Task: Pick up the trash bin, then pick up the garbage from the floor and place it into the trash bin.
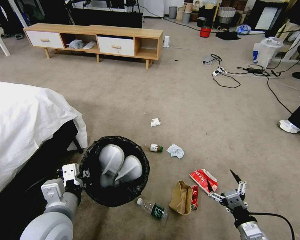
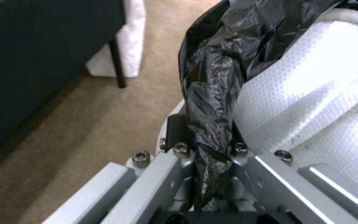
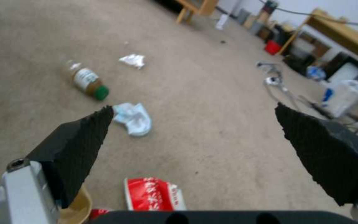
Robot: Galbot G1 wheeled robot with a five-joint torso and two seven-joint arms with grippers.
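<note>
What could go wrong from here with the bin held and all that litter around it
1. The left gripper is clamped only on the thin black bag folded over the trash bin rim, so the bag might slip or tear.
2. The open right gripper hangs by the red-and-white carton, which lies close to the brown paper bag and red can; it might catch a neighbour.
3. White items already crowd the bin, so added litter may not settle.

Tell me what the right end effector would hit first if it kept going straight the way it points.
Probably bare carpet well beyond the red-and-white carton: the carton lies below the line of the open right end effector, low between its fingers. Depth is unclear; the nearly level line would pass over it toward bare carpet.
</note>
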